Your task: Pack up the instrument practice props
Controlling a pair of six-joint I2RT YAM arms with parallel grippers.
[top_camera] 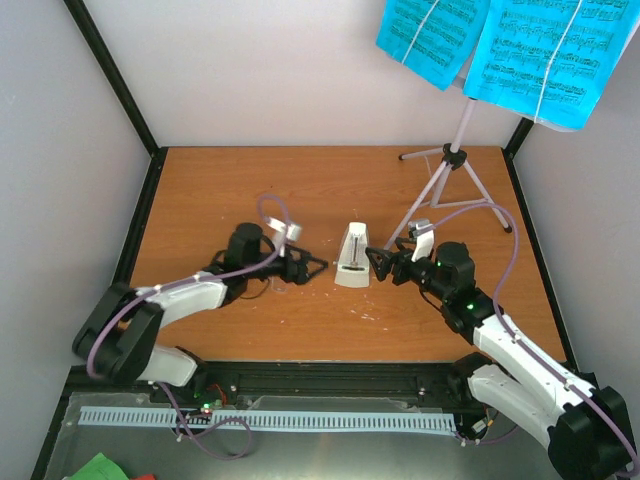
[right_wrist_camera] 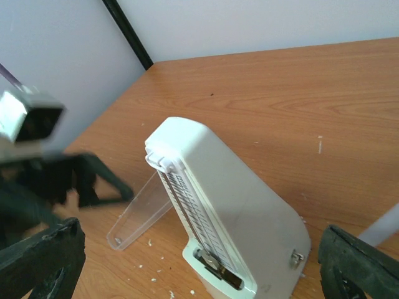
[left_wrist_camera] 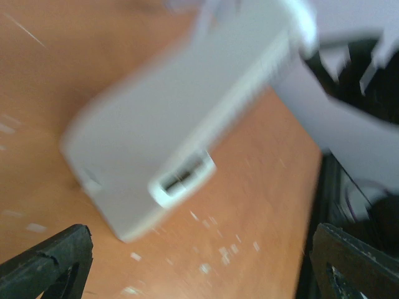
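metronome (top_camera: 352, 258), white and pyramid-shaped, stands upright on the wooden table (top_camera: 250, 190), right between the two grippers. the left gripper (top_camera: 318, 267) faces it from one side with a small gap, and the right gripper (top_camera: 375, 264) faces it from the other, its tips just beside the white body. i cannot tell whether they touch.

in the left wrist view the left gripper (left_wrist_camera: 199, 243) is spread wide and holds nothing. its dark fingers (left_wrist_camera: 47, 258) sit at the bottom corners, and the blurred metronome (left_wrist_camera: 174, 124) lies ahead of them, between their lines.

in the right wrist view the right gripper (right_wrist_camera: 199, 249) is likewise wide and empty. the metronome (right_wrist_camera: 230, 224) is straight ahead between the fingers (right_wrist_camera: 358, 261), its scaled front face in view. the clear cover (right_wrist_camera: 138, 215) is off the metronome. it leans against the side away from this gripper, lower end on the table, toward the blurred left gripper (right_wrist_camera: 81, 180). white flecks (right_wrist_camera: 149, 246) dot the wood near it.

the pale lilac music stand (top_camera: 450, 190) is on its tripod, past the right gripper and well apart from the left one. cyan sheet-music pages (top_camera: 550, 60) hang at its top, above both grippers.
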